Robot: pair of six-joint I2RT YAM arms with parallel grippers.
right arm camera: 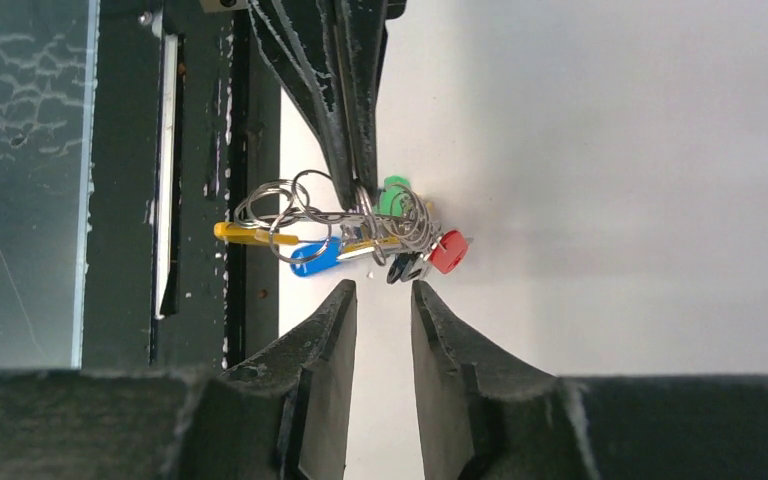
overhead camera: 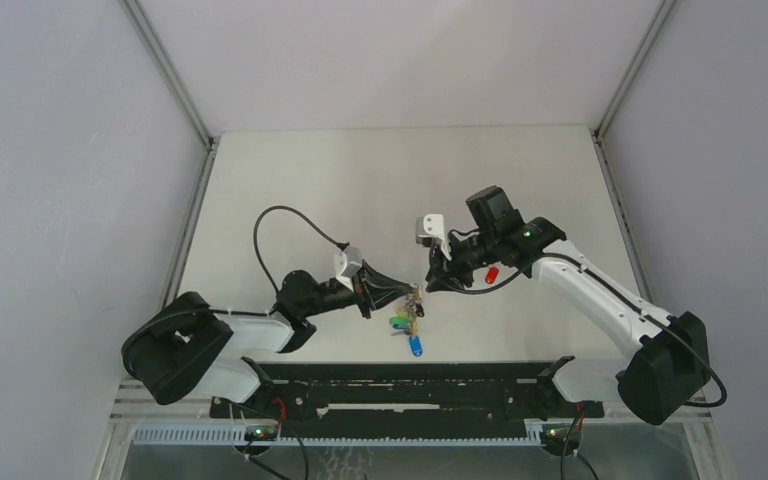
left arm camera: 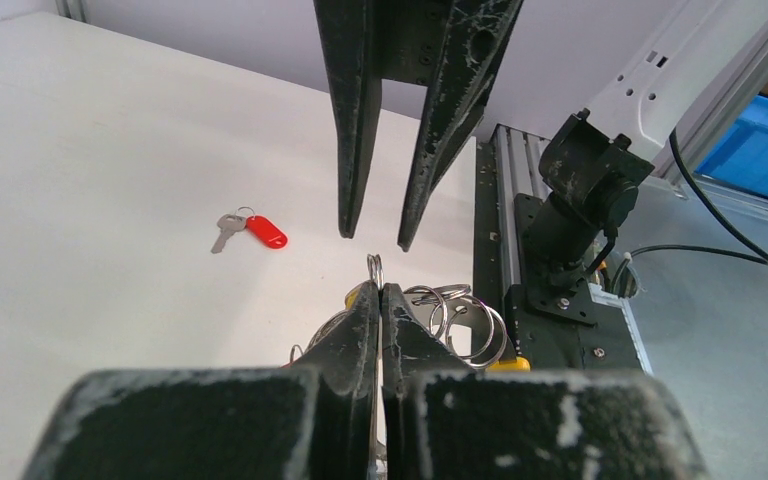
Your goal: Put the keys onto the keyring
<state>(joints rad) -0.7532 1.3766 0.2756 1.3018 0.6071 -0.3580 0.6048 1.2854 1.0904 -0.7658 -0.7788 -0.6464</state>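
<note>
One white tabletop (overhead camera: pixel 360 180) carries two arms. The left gripper (left arm camera: pixel 380 290) is clenched on the single keyring (right arm camera: pixel 360 228) by the near edge. The right gripper (right arm camera: pixel 380 290) hovers just beside it, released. One red-headed key (left arm camera: pixel 253 230) lies apart.

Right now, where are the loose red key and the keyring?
red key (left arm camera: pixel 263 231), left wrist view, on its red plastic head.
keyring (right arm camera: pixel 368 218), right wrist view, on the wire loops at its middle.
</note>
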